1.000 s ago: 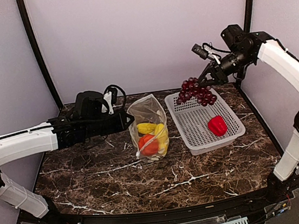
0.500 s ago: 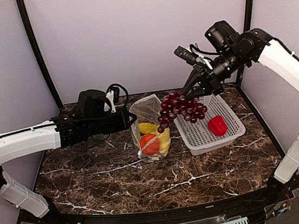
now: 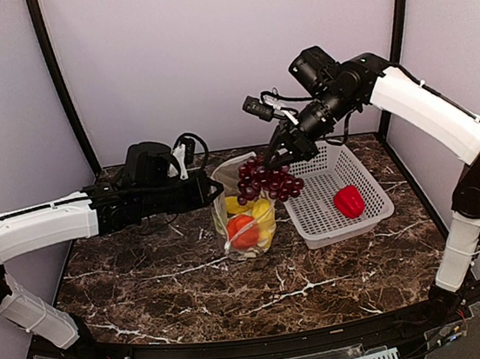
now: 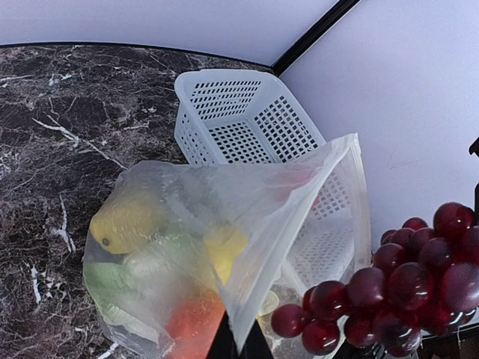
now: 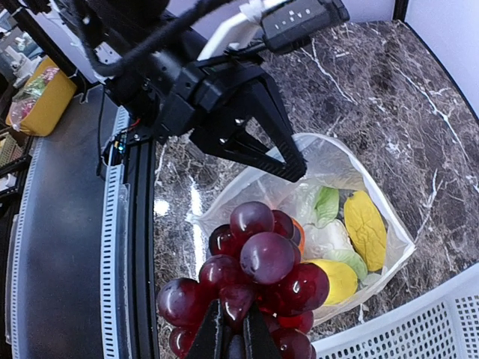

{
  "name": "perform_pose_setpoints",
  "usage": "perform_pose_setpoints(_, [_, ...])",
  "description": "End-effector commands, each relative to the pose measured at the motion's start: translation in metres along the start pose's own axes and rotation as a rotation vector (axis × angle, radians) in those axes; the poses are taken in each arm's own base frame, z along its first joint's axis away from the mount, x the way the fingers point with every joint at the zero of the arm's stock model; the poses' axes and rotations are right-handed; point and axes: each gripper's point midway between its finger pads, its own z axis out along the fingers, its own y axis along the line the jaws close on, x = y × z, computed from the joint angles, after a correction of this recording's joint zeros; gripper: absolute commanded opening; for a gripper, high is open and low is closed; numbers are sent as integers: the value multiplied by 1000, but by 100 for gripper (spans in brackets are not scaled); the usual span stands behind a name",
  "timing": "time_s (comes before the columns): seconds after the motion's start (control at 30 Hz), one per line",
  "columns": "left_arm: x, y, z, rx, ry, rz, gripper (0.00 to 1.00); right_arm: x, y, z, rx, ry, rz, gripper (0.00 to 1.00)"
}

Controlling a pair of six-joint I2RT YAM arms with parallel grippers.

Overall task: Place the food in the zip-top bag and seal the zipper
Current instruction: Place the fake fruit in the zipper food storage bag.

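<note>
Clamping the grapes [image 3: 264, 181] above the zip-top bag [image 3: 227, 177]'s open mouth is the right pincer [image 3: 278, 157]; the left pincer [image 3: 213, 193] pinches its rim.

Glossy grapes [image 5: 258, 262], filmy clear bag [image 4: 254, 196], marbled tabletop [image 3: 165, 281]

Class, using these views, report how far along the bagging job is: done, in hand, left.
Done: several foods sit in the bag, held open by the left end effector. In hand: the right end effector holds grapes near the mouth. Left: the pepper in the basket, then sealing.
</note>
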Motion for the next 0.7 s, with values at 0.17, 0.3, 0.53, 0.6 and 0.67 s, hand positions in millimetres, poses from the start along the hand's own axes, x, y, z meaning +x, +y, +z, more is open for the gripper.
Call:
perform_pose_setpoints(0.17, [-14,-13,-10,41,-36,0,1,-18,-17,14,187,35,-63,0])
perform_pose_setpoints(0.3, [-12,-11,-6,37,-26,-1,1,-34,-4,13,190,4,-116,0])
perform_pose_setpoints(0.53, [-11,-13,-3,42,-18,-1,1,-43,2,30,204,27,-190,0])
perform_pose_setpoints(0.6, [-12,-14,-3,44,-19,-1,1,-46,0,34,214,27,-199,0])
perform_pose_setpoints(0.67, [-12,-14,-4,45,-21,-3,1,-46,-1,40,209,34,-194,0])
